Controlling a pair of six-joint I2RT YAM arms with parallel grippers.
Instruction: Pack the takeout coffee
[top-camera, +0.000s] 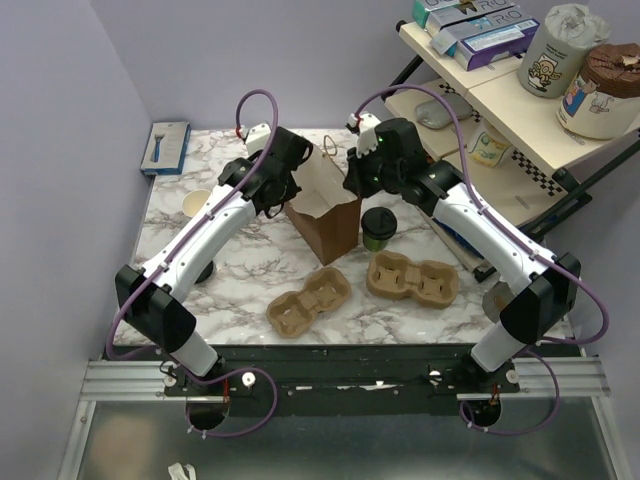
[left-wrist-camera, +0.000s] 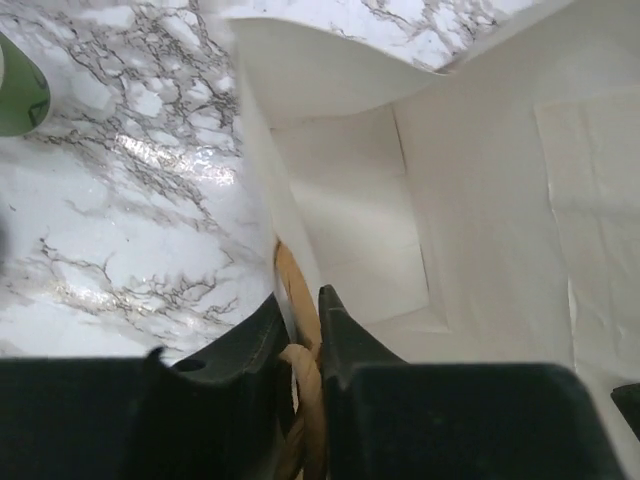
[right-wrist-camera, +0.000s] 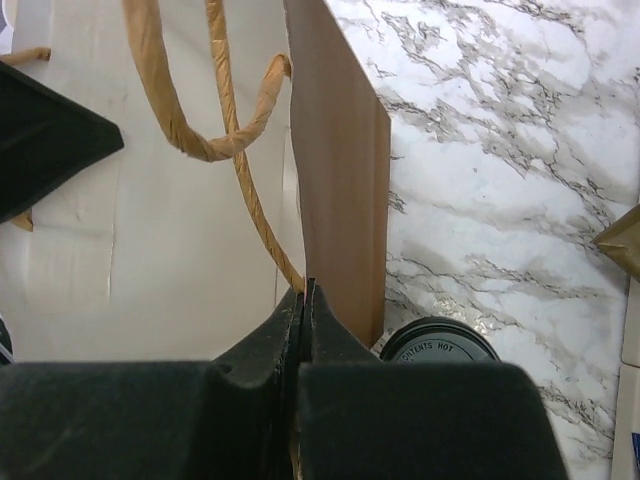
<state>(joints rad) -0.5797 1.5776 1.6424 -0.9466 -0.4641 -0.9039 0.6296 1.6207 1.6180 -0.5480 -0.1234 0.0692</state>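
The takeout coffee, a small dark-green cup with a black lid, stands on the table just right of the brown paper bag; its lid shows in the right wrist view. The bag stands upright and open, white inside. My left gripper is shut on the bag's left rim and its twisted paper handle. My right gripper is shut on the bag's right wall at the rim; the other handle sticks up above the back rim.
Two brown pulp cup trays lie in front of the bag. A lidless green cup stands at the left, seen also in the left wrist view. A blue box lies at the far left. A shelf with goods stands at the right.
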